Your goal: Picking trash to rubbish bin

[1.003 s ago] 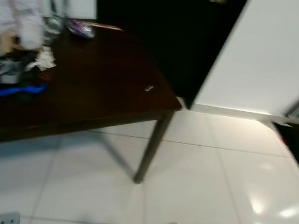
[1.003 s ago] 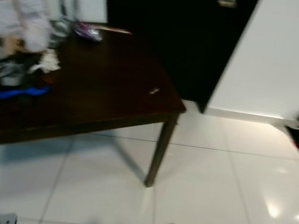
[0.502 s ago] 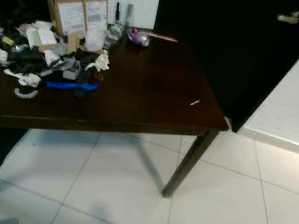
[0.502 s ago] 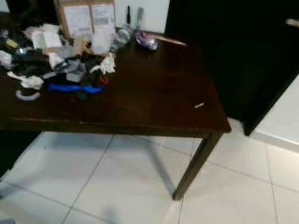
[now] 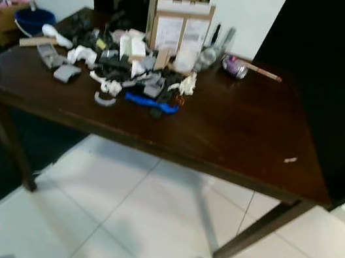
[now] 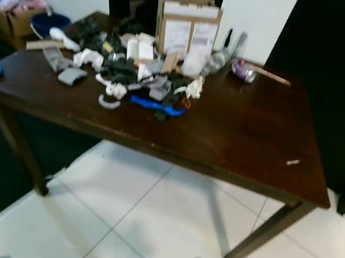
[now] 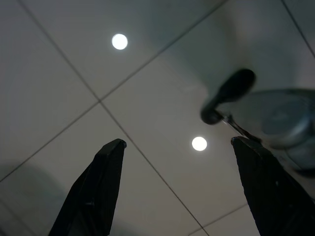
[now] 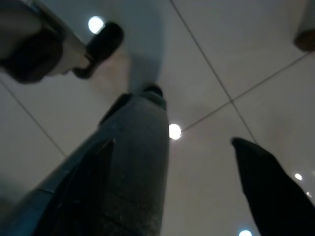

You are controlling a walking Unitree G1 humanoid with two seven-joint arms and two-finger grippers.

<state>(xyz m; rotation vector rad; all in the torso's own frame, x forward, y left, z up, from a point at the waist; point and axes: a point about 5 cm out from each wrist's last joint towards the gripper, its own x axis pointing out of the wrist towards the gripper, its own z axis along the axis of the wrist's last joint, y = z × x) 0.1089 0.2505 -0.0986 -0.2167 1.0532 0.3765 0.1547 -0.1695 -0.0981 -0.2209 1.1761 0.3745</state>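
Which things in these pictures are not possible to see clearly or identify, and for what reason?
- The pile of small items on the table, eye views: too blurred and small to tell trash from the rest.
- The labels on the cardboard box: unreadable.
- The small pale scrap near the table's right edge: too small to identify.
- The box with pink things at far left: cut off by the edge.
- Left gripper and right gripper, wrist views: open over floor tiles, nothing between their fingers.

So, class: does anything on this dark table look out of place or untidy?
Yes. A jumble of small scraps lies heaped before the cardboard box on the table, and one stray bit sits alone near the front right corner.
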